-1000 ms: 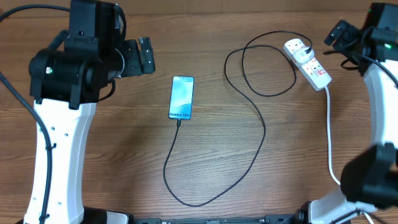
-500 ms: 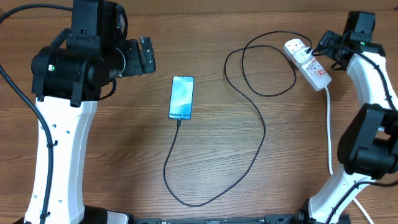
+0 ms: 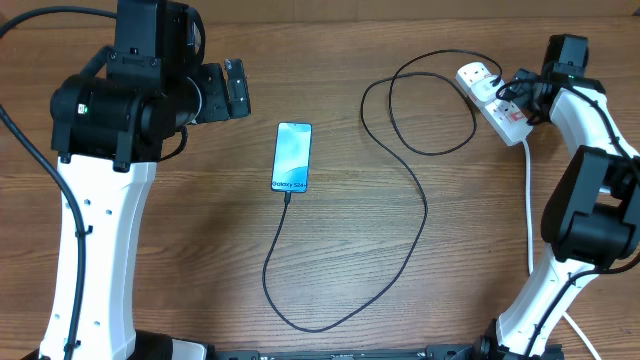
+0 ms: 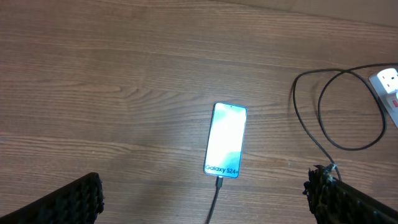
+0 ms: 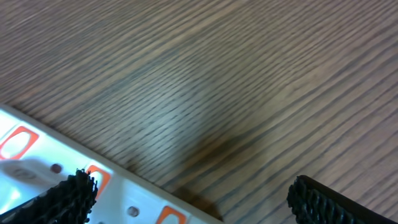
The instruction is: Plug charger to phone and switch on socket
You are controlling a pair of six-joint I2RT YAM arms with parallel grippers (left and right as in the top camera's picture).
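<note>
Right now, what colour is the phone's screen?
The phone screen is light blue-green; left wrist view shows it best.

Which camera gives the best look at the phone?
Left wrist: the phone lies whole and largest, its screen text readable, the charger reaching its near end. Overhead shows it whole but smaller. Right wrist misses it, showing only table and socket.

The phone [image 4: 225,140] screen reads "Galaxy S24+" — nothing else legible.

Bare table [image 3: 200,250] flanks the phone [image 3: 292,156]; charger [image 3: 426,205] loops beside the socket [image 3: 508,118].
</note>
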